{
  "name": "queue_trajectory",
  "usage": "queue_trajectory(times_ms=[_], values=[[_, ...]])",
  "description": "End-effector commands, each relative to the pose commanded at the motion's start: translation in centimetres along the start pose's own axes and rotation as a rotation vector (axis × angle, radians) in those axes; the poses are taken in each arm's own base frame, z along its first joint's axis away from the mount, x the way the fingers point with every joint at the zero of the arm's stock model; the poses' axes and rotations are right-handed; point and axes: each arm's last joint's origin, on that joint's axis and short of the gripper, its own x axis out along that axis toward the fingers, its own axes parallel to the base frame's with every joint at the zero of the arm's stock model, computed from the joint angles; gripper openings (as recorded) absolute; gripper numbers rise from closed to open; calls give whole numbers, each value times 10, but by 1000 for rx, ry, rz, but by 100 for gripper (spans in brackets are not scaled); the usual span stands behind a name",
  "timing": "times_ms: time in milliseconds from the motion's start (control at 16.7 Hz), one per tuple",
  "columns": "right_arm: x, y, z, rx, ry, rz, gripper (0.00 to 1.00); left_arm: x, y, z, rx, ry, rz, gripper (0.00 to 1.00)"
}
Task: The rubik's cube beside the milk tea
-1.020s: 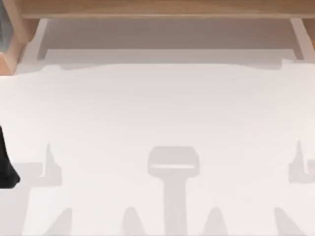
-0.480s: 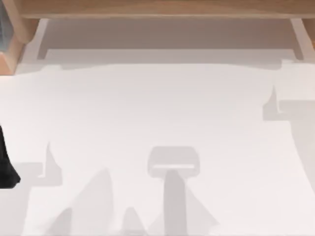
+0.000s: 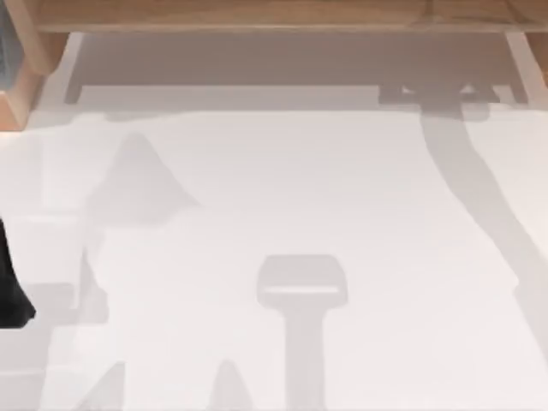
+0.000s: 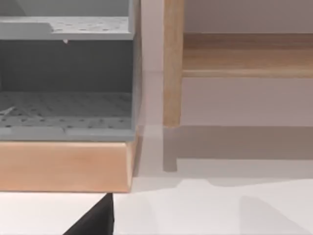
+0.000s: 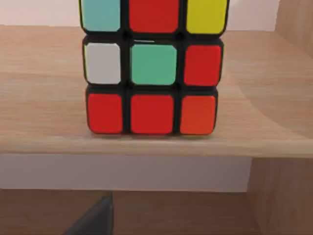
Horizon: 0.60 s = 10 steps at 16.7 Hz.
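Observation:
The rubik's cube (image 5: 152,66) stands on a light wooden shelf board (image 5: 44,98), close in front of the right wrist camera. The face toward me has red, green, white, orange, yellow and light blue stickers in a black grid. A dark edge of my right gripper (image 5: 95,220) shows below the shelf's front lip. The milk tea is out of view. My left arm is a dark shape (image 3: 10,282) parked at the table's left edge, and a dark part of my left gripper (image 4: 95,220) shows low in the left wrist view.
A wooden shelf unit (image 3: 274,13) runs along the back of the white table (image 3: 274,188). At the back left stand a grey perforated rack (image 4: 66,73) on a wooden base (image 4: 63,166) and a wooden post (image 4: 172,63). A long arm shadow reaches the back right.
In the top view the right arm's shadow has swept from the right edge up to the shelf at the back right. The left arm has stayed put.

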Motion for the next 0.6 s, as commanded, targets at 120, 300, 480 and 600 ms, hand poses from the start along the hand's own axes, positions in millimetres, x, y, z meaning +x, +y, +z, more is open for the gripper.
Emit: queue_trajectory(times_ms=[120, 300, 480, 600], values=[[20, 17, 6, 9, -25, 5, 100, 0, 0, 0, 0, 0, 0, 100], [34, 29, 12, 20, -54, 7, 100, 0, 0, 0, 0, 0, 0, 100], [34, 30, 12, 21, -57, 8, 100, 0, 0, 0, 0, 0, 0, 100], [34, 28, 12, 21, -55, 5, 100, 0, 0, 0, 0, 0, 0, 100]])
